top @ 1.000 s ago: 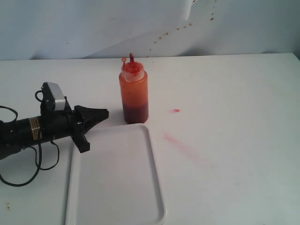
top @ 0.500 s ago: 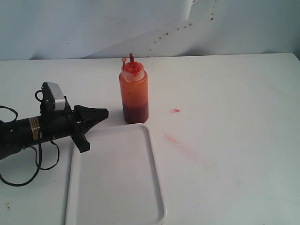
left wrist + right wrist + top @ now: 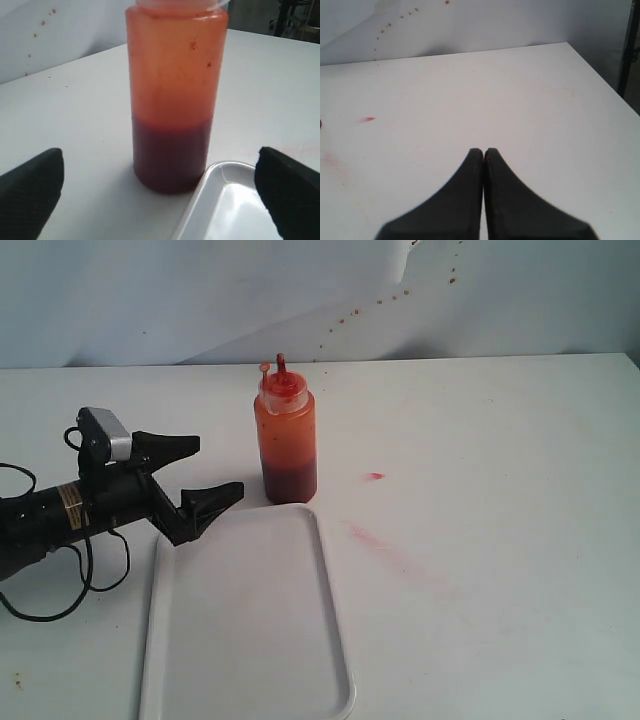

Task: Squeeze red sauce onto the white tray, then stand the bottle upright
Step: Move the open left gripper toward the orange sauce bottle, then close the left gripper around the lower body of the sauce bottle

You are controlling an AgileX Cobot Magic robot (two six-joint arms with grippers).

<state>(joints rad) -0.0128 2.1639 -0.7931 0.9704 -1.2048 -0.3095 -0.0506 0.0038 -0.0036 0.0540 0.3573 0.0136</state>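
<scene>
White table [image 3: 480, 430], left claw [image 3: 218, 465] low, level, agape toward upright bottle [image 3: 287, 440]

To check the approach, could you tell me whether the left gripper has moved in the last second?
Yes. The left gripper has opened: one finger swung away from the white tray's far rim, the other stays by it, both short of the bottle.

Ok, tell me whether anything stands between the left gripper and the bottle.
Nothing visible does. The left gripper is open and faces the bottle across bare table. The white tray has a corner beside the bottle's base, not in the gap.
</scene>
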